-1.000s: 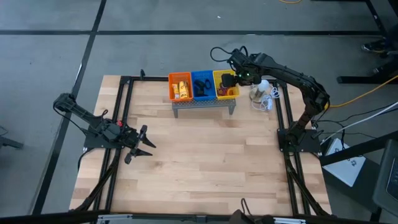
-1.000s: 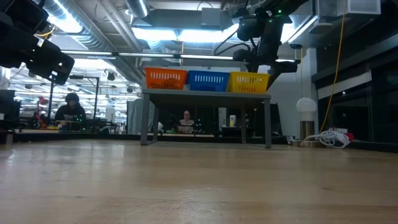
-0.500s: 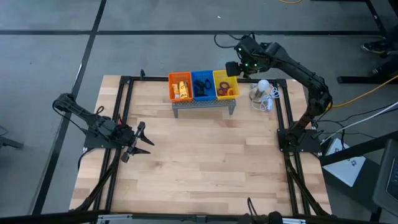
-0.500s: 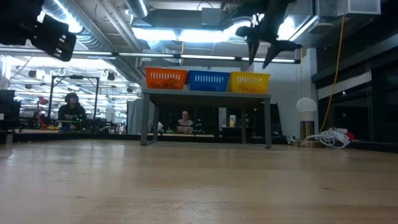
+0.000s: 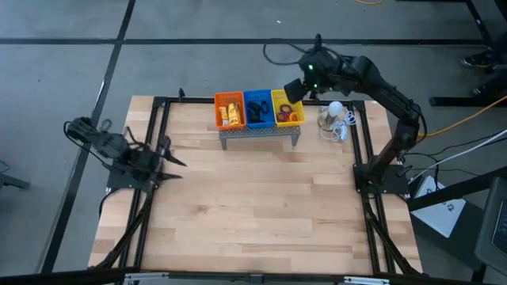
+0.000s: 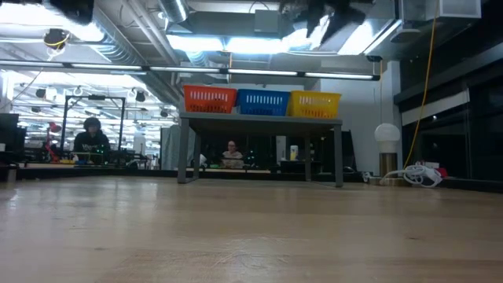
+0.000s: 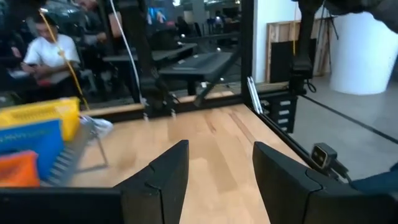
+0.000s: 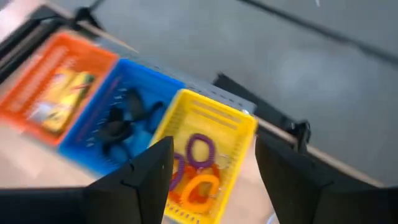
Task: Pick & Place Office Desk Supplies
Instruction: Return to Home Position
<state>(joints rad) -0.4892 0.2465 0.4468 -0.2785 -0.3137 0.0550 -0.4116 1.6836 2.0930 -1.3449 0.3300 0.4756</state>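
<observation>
Three small baskets stand in a row on a grey shelf (image 5: 260, 133) at the table's far side. The orange basket (image 8: 59, 81) holds yellow-orange packets (image 8: 69, 93). The blue basket (image 8: 127, 121) holds black clips (image 8: 117, 124). The yellow basket (image 8: 208, 155) holds purple and orange loops (image 8: 199, 168). My right gripper (image 8: 211, 168) hangs open and empty high above the yellow basket's far side (image 5: 293, 89). My left gripper (image 7: 217, 168) is open and empty, raised over the table's left edge (image 5: 168, 165).
A white round bulb (image 5: 336, 108) with a white cord (image 6: 416, 174) sits on the table right of the shelf. Black frame rails (image 5: 158, 142) run along the table's left and right sides. People sit in the room beyond the far edge (image 6: 91, 137).
My right gripper has risen from just over the yellow basket and drawn toward the table's far edge, rolling as it went, its fingers still apart. My left gripper has lifted and pulled back toward the table's left edge. The baskets have stayed where they were.
</observation>
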